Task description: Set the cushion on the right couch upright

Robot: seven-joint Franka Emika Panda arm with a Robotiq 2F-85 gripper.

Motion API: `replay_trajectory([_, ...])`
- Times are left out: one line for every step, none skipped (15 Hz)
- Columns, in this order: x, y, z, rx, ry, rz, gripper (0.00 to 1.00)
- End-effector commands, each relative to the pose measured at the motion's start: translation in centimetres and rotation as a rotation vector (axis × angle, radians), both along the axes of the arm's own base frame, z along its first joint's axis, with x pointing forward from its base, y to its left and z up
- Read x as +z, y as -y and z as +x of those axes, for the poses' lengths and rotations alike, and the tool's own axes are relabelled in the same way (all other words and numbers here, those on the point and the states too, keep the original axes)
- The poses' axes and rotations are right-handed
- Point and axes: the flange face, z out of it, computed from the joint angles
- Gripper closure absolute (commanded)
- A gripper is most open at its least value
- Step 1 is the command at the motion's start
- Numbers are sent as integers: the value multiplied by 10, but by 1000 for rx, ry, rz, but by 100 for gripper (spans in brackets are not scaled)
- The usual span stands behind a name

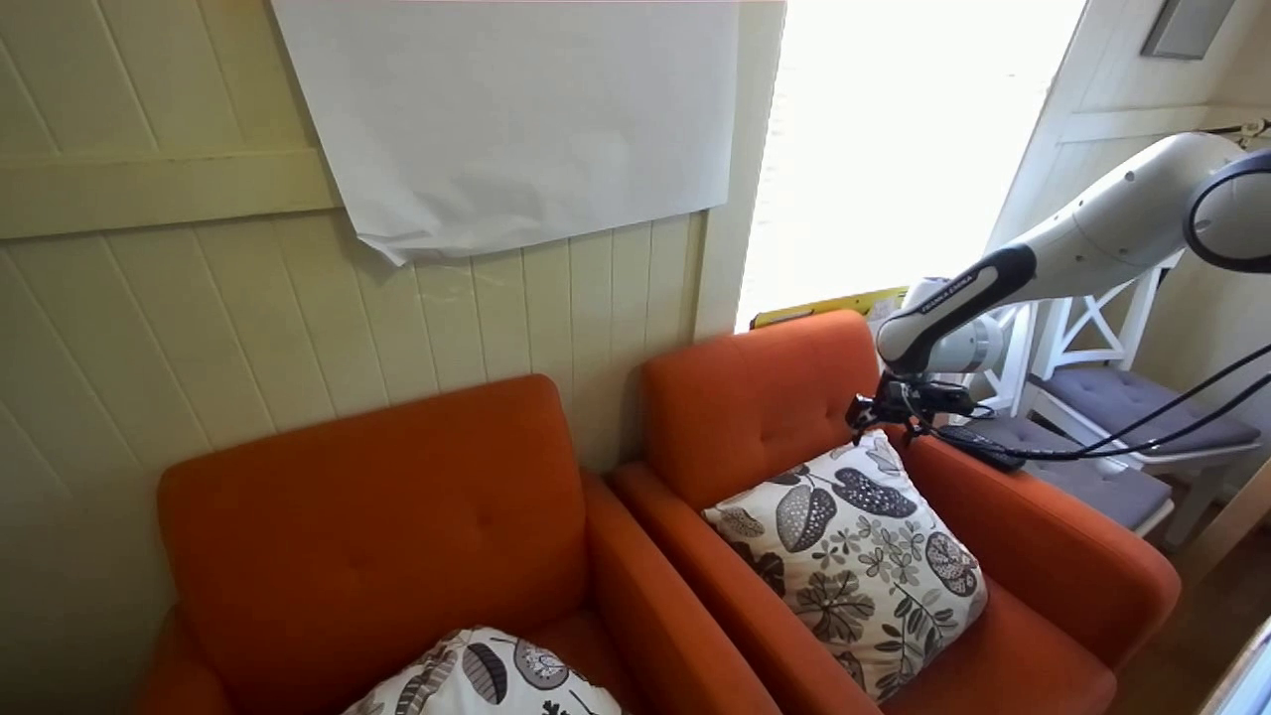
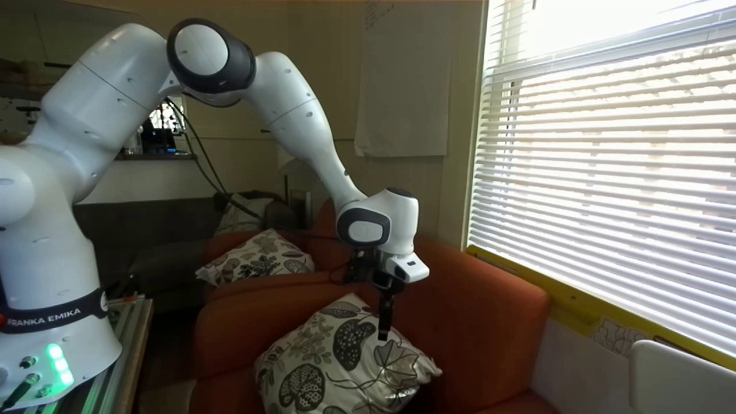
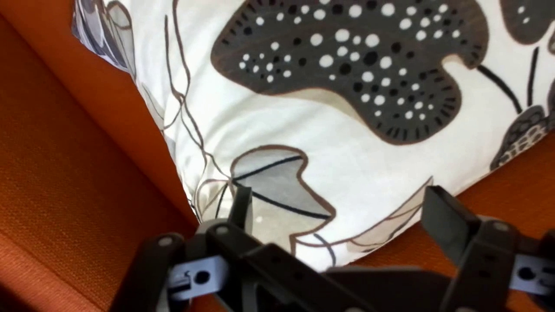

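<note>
The cushion (image 1: 844, 566), white with a dark leaf print, lies tilted on the seat of the right couch (image 1: 755, 402), an orange-red armchair. The cushion (image 2: 339, 359) and the couch's back (image 2: 483, 310) also show in an exterior view. My gripper (image 1: 884, 434) is over the cushion's upper corner near the couch's back and arm; it also shows in an exterior view (image 2: 383, 333). In the wrist view the gripper (image 3: 340, 203) is open, its fingers wide apart with the corner of the cushion (image 3: 312, 117) between or just below them. I cannot tell whether they touch it.
A matching orange armchair (image 1: 377, 497) stands beside the couch, with a matching leaf-print pillow (image 1: 487, 680) on it. The couch's padded arm (image 1: 1043, 526) is close to my gripper. White chairs with grey pads (image 1: 1142, 407) stand beyond it. A window (image 2: 604, 172) is behind.
</note>
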Motion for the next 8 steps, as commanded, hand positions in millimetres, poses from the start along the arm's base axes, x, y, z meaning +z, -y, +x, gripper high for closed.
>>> replay_trajectory([2, 0, 1, 0, 3, 0, 0])
replay_trajectory([4, 0, 2, 0, 5, 0, 0])
replay_trajectory([5, 0, 2, 0, 7, 0, 0])
replay_trajectory([3, 2, 6, -37, 2, 4, 0])
replay_trajectory([0, 5, 10, -102, 11, 7, 0])
replay_trajectory([-2, 6, 11, -143, 3, 27, 0])
replay_trajectory([-6, 8, 14, -180, -7, 25, 0])
replay_trajectory([-10, 9, 17, -218, -4, 28, 0])
